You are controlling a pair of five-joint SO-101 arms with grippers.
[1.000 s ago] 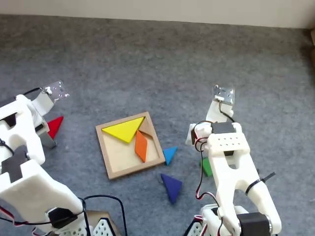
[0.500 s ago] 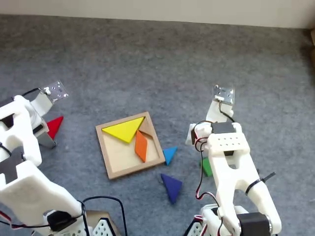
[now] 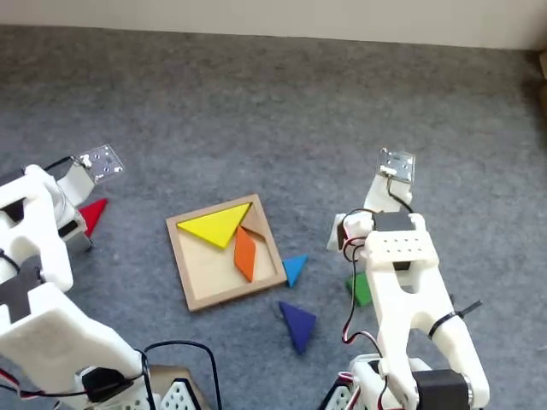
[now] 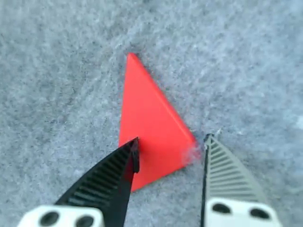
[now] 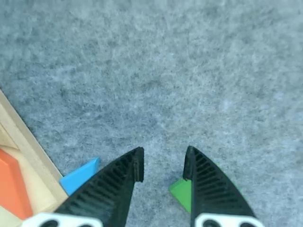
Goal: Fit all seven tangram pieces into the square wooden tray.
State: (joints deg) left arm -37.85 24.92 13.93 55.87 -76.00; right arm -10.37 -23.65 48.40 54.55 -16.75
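Left gripper (image 4: pixel 171 140) is right down over the red triangle (image 4: pixel 151 123) — jaws part open, nothing held, straddling the piece's broad end. The black finger (image 4: pixel 113 184) looks to sit just over the red face by one edge, with the pale one at the far corner. My call: shift or open a touch until both tips clear the edges. Then sink them into the carpet (image 3: pixel 282 111) pile and close across the piece near its middle, since a thin flat tile pinched at a corner will likely swing. Lift it level and carry it toward 3 o'clock.

That's where the tray (image 3: pixel 179 265) sits, with the red triangle well apart at its 9 o'clock. Inside, the yellow triangle (image 3: pixel 214 225) lies along the 12 o'clock side and the orange piece (image 3: pixel 245 253) touches it toward 3 o'clock. There's bare wood from 6 to 9 o'clock, which is where I'd guess red goes, turned to match before lowering.

Farther out, the light blue triangle (image 3: pixel 294 269) lies just beside the tray at 4 o'clock, the dark blue triangle (image 3: pixel 298 325) at 5 o'clock and the green piece (image 3: pixel 360 290) beyond. Right gripper (image 5: pixel 164 151) hovers above the carpet between light blue and green, jaws narrowly parted, empty.

Writing? None I can read — the pieces are plain colour and no label is legible.
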